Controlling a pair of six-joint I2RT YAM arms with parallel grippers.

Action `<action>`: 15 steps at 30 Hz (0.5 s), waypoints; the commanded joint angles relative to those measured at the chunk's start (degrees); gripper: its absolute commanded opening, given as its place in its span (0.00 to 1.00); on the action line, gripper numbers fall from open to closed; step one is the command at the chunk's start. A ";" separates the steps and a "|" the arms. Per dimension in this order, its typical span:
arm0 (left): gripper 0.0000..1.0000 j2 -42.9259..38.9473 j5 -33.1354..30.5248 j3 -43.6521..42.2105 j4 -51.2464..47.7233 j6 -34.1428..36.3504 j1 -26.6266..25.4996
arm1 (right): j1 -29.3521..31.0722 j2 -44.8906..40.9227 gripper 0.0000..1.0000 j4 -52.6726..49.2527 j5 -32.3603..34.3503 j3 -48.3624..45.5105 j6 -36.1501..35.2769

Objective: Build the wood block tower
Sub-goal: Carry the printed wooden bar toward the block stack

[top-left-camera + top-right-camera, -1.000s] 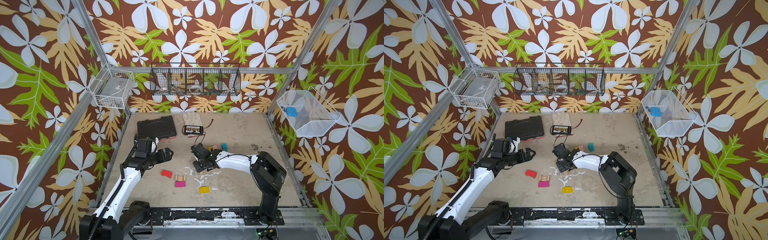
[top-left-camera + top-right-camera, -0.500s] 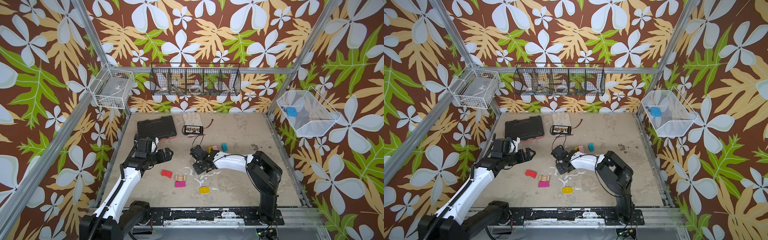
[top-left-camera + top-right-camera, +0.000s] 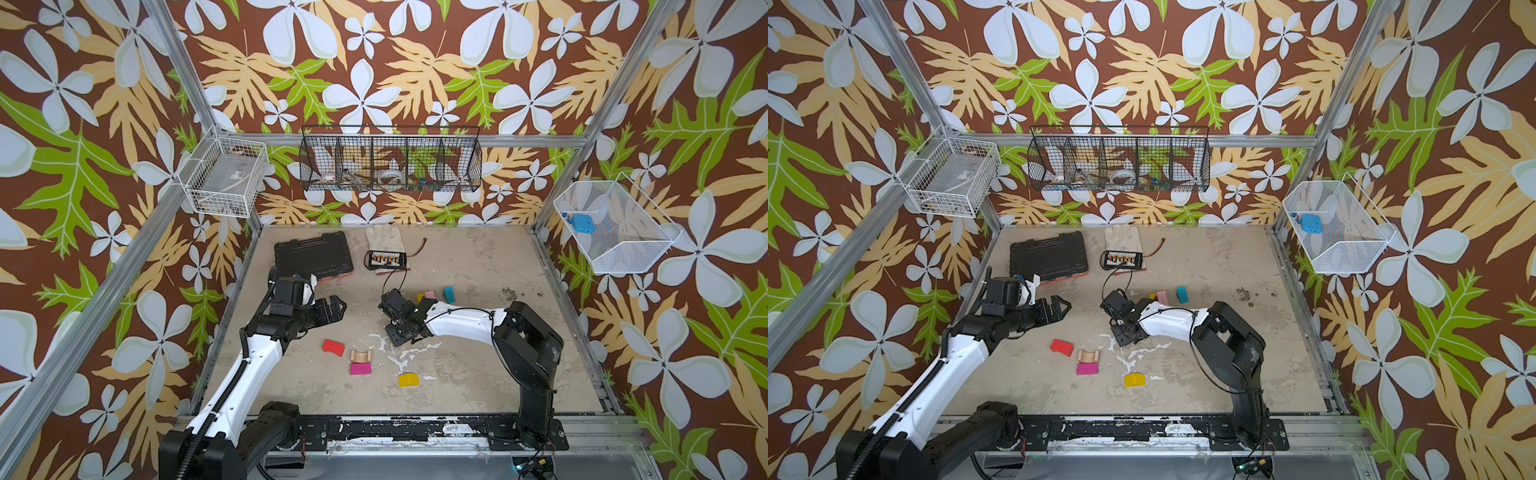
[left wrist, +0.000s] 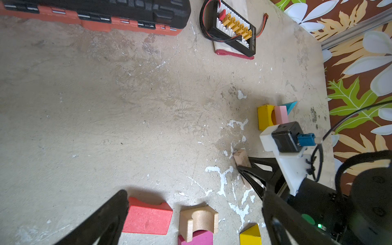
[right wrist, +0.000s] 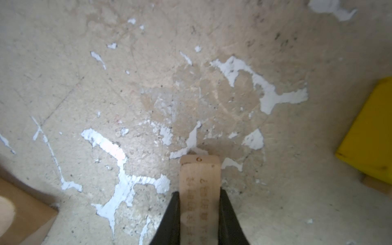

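The right pincer (image 5: 199,197) clamps a plain wood block (image 5: 199,169) between nearly closed jaws, low at the flaking table (image 5: 148,95); whether it touches is unclear. The block's gripped end is cropped, its print unreadable. The left pincer (image 3: 337,308) gapes empty.

counted by colour: one red block (image 3: 333,347), one magenta block (image 3: 360,368), one pink block (image 3: 429,294), one teal wedge (image 3: 449,293), two yellow, a yellow arch (image 4: 264,116) and a yellow wedge (image 3: 408,379), and two unpainted, a wood arch (image 3: 361,356) and a plain wood bar (image 5: 199,186); eight pieces in all (an orange patch inside the yellow arch was too unclear to count). there was one black tool case (image 3: 313,259), one work glove (image 3: 380,239) and one charging board (image 3: 388,258). three wire baskets hung on the walls: a white grid basket (image 3: 224,178), a black basket (image 3: 390,160) and a white mesh basket (image 3: 615,226).
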 commanded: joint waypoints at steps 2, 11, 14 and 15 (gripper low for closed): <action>1.00 -0.33 -0.40 0.11 -0.02 0.00 0.03 | -2.86 -3.08 0.06 -2.63 3.11 1.24 1.95; 1.00 -0.60 0.02 0.02 0.06 0.09 0.02 | -12.75 -5.79 0.05 -3.54 -1.23 3.44 3.50; 1.00 -0.48 0.00 0.02 0.06 0.08 0.06 | -13.47 -4.10 0.05 -4.76 0.36 6.08 3.41; 1.00 -0.60 -0.05 0.02 0.06 0.08 0.02 | -13.56 -3.49 0.05 -5.08 0.96 6.92 3.48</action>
